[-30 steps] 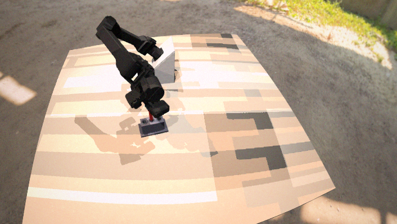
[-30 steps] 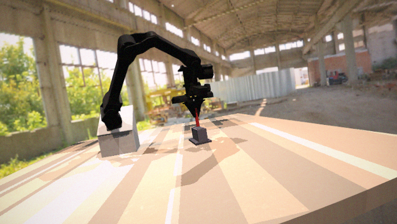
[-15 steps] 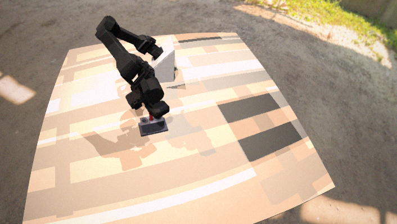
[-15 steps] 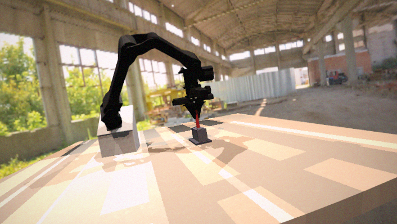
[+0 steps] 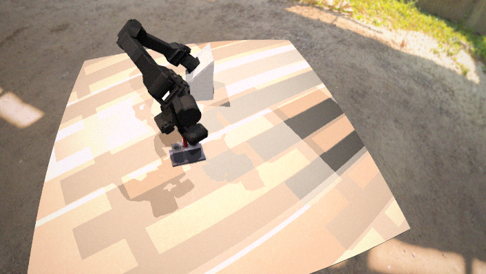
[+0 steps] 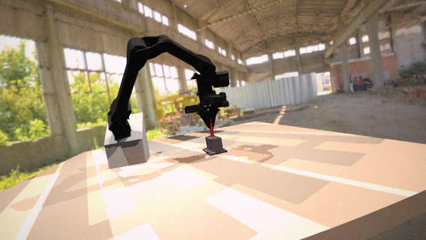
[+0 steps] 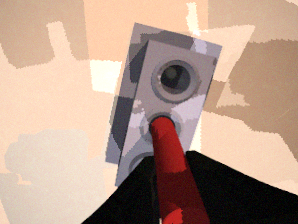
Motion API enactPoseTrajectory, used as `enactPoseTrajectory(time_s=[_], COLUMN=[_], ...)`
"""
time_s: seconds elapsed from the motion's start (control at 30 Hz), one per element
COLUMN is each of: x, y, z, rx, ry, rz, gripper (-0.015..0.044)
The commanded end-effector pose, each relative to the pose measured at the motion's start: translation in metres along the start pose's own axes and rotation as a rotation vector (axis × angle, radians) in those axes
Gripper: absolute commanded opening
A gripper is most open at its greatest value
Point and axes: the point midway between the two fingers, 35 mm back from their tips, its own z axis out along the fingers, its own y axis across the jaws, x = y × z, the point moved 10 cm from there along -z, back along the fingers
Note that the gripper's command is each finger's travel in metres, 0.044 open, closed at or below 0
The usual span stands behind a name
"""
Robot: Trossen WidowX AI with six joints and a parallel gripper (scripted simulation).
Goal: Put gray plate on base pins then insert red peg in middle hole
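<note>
Gripping the red peg (image 7: 174, 176) by its upper end, the end effector (image 6: 210, 116) hangs straight above the base (image 6: 214, 145), fingers clamped narrow on the shaft. The peg stands nearly upright, and its lower tip meets the gray plate (image 7: 154, 106) at the middle hole; how deep it sits, I cannot tell. The plate lies flat on the base, with one round hole (image 7: 174, 79) showing just beyond the peg in the wrist view. The whole stack sits on the patterned worktop (image 5: 241, 213), near the arm's pale mounting block (image 6: 127, 145).
</note>
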Motion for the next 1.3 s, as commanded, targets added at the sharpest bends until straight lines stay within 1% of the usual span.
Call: enactPoseTrajectory(time_s=[0.0,0.33,0.5,0.53,0.9,1.27], x=[0.000,0.000,0.000,0.000,0.000,0.002], y=[0.000,0.000,0.000,0.000,0.000,0.001], z=[0.001,0.001,0.001,0.001,0.000,-0.010], rx=[0.000,0.000,0.000,0.000,0.001,0.004], ry=[0.000,0.000,0.000,0.000,-0.001,-0.006], rz=[0.001,0.002,0.002,0.002,0.001,-0.004], gripper=[0.0000,0.0000,0.0131,0.0150,0.0150,0.0150])
